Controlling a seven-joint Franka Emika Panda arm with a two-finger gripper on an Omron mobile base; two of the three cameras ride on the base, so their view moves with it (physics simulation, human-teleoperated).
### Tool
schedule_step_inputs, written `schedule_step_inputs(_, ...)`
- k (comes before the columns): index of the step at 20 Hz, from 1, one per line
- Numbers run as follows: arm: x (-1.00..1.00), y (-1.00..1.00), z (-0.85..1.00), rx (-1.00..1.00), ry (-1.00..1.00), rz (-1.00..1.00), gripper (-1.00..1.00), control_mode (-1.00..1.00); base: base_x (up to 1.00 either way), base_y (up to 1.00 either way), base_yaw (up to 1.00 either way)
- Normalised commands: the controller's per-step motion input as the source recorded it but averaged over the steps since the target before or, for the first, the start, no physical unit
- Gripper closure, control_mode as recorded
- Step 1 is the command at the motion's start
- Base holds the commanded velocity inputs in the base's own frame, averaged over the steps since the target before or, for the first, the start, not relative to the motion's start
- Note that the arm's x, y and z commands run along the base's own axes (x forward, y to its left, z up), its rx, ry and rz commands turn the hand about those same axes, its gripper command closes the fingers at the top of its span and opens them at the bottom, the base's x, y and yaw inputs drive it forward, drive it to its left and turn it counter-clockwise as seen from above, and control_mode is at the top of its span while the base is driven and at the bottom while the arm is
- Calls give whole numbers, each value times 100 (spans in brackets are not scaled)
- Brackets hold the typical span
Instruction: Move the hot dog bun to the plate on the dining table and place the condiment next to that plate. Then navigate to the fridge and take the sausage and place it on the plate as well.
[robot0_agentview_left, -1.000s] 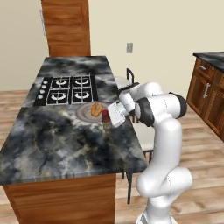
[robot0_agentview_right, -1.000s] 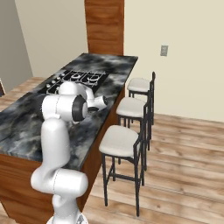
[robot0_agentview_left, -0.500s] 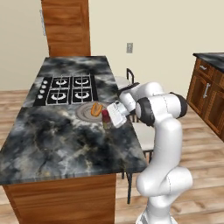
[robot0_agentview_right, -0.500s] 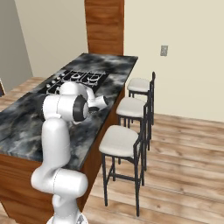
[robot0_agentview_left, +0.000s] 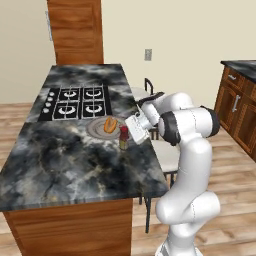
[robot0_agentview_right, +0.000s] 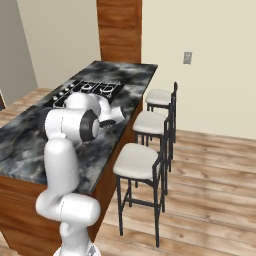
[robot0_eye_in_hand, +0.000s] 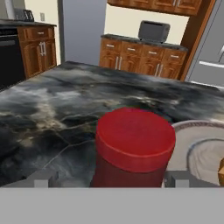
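Observation:
The condiment (robot0_agentview_left: 123, 137), a red-capped bottle, stands upright on the dark marbled dining table (robot0_agentview_left: 70, 165) just right of the pale plate (robot0_agentview_left: 97, 129). The hot dog bun (robot0_agentview_left: 110, 124) lies on that plate. My gripper (robot0_agentview_left: 128, 134) is level with the bottle and open, one finger on each side. In the hand view the red cap (robot0_eye_in_hand: 134, 138) sits between the fingertips (robot0_eye_in_hand: 43, 179), with a gap showing on the left. The plate rim (robot0_eye_in_hand: 192, 127) and a sliver of the bun (robot0_eye_in_hand: 221, 168) show to the right. Whether a tall grey panel (robot0_eye_in_hand: 83, 30) is the fridge I cannot tell.
A black cooktop (robot0_agentview_left: 75, 100) lies just beyond the plate. Three white stools (robot0_agentview_right: 142, 160) line the table's right side under my arm. A wooden pillar (robot0_agentview_left: 77, 30) stands at the table's far end. Wooden cabinets (robot0_eye_in_hand: 140, 59) are across the room.
The jaws have opened wider around the condiment bottle, which stays standing beside the plate. The arm has hardly moved.

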Motion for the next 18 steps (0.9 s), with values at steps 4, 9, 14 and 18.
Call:
schedule_step_inputs(4, -10, -24, 64, 0, 0, 0, -100, -100, 0, 0, 0)
schedule_step_inputs(9, -26, -7, 88, 0, 0, 0, -100, -100, 0, 0, 0)
schedule_step_inputs(14, -59, 6, 100, -7, -1, 0, -100, -100, 0, 0, 0)
schedule_step_inputs(18, -94, 29, 87, -21, -8, 0, -100, -100, 0, 0, 0)
